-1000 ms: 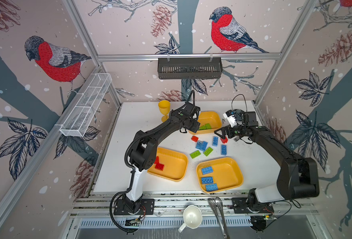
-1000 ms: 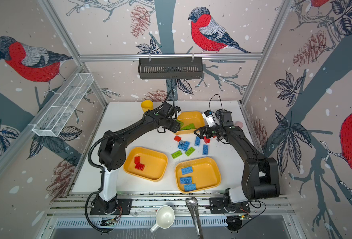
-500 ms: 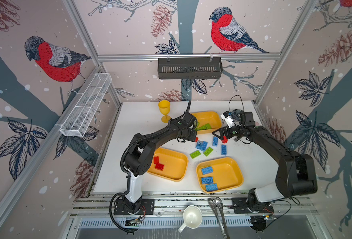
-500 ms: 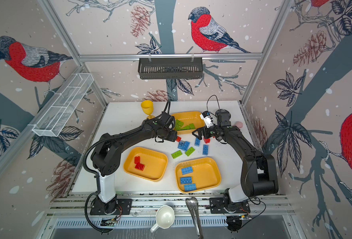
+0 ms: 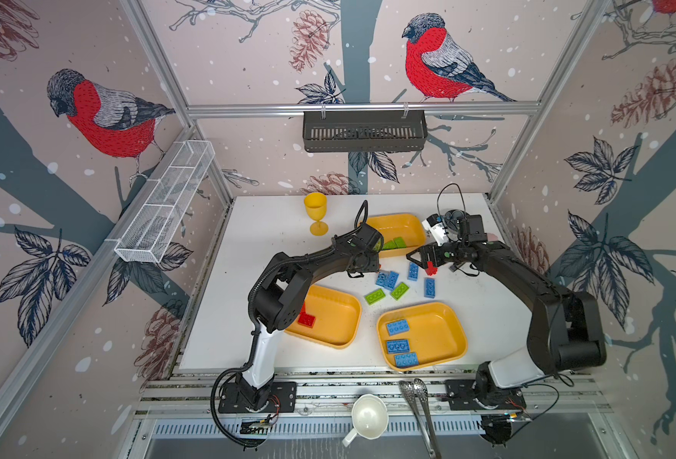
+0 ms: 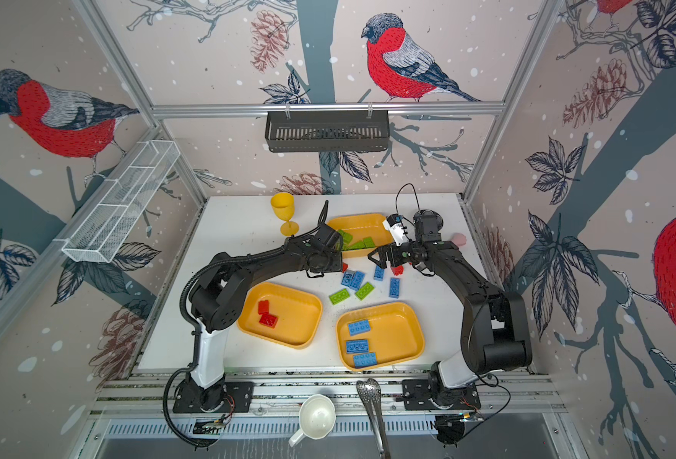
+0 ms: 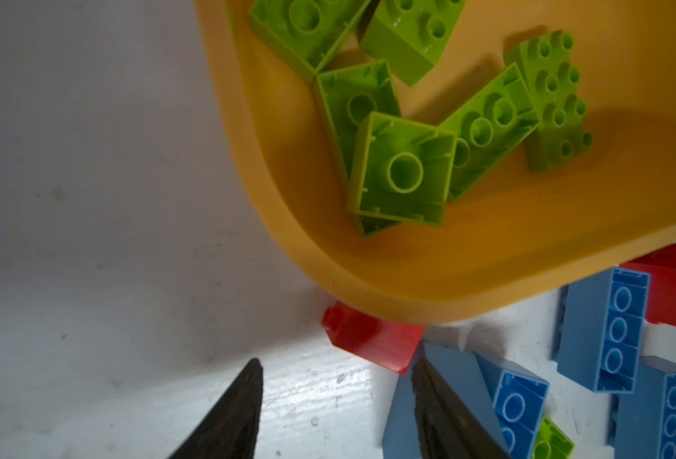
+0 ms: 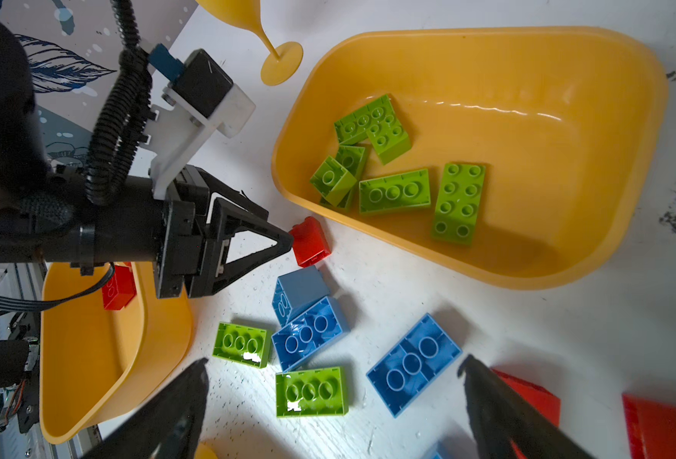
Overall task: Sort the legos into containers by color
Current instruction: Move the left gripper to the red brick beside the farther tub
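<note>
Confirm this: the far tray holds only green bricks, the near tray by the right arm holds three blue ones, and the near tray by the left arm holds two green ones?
Not quite. The near tray by the left arm holds two red bricks, not green, as a top view shows. The rest stands.

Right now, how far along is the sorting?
Done: green bricks in the back tray, two red bricks in the front-left tray, three blue bricks in the front-right tray. In hand: nothing; open left gripper points at a loose red brick; right gripper open. Left: loose blue pieces, green pieces, another red piece.
</note>
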Tool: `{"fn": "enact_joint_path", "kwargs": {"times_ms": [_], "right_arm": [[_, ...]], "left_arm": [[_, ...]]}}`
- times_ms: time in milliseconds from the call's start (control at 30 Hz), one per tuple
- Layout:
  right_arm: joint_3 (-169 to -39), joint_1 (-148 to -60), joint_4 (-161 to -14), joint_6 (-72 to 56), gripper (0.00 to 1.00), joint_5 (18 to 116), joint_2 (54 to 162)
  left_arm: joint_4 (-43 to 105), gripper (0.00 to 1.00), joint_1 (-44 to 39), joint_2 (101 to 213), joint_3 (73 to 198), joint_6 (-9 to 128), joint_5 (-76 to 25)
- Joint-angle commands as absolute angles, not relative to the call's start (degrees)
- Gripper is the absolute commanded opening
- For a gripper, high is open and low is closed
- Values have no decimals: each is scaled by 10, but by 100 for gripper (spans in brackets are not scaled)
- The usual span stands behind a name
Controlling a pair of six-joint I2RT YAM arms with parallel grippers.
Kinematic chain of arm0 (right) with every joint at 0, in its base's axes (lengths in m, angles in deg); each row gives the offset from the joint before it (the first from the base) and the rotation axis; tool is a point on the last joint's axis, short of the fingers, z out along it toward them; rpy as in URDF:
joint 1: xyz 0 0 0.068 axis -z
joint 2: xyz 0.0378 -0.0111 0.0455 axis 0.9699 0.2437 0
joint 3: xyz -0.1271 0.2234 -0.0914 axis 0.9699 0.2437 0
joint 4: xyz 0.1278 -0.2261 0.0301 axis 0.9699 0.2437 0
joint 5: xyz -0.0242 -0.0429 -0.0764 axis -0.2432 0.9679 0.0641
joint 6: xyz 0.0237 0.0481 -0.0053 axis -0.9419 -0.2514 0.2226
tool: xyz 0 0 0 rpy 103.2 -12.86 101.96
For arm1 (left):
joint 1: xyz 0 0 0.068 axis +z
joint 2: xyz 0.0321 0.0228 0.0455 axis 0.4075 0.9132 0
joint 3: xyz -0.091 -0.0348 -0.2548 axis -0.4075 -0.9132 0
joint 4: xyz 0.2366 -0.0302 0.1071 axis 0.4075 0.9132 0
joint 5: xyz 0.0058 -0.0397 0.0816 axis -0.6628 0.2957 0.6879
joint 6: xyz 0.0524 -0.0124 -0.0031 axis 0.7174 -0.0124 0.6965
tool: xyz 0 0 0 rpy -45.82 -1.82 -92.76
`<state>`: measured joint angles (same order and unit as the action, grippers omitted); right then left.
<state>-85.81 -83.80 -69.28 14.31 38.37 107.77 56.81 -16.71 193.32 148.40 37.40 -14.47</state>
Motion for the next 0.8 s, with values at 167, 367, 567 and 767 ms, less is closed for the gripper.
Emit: {"fn": "enact_joint_path", "kwargs": {"times_ms": [167, 367, 567, 767], "right_arm": [[-868, -839, -696, 154, 99, 381, 1086], [-871, -839, -688, 159, 99, 382, 1087], [-868, -839, -686, 159, 99, 382, 1082], [-861, -839, -686, 159, 99, 382, 1076]], "left_arm": [[545, 61, -182, 1961, 1493, 355, -98], [576, 59, -184, 1966, 1495, 375, -55], [609, 58, -184, 1943, 1460, 401, 5], [620, 57, -178, 1905, 1428, 424, 38]]}}
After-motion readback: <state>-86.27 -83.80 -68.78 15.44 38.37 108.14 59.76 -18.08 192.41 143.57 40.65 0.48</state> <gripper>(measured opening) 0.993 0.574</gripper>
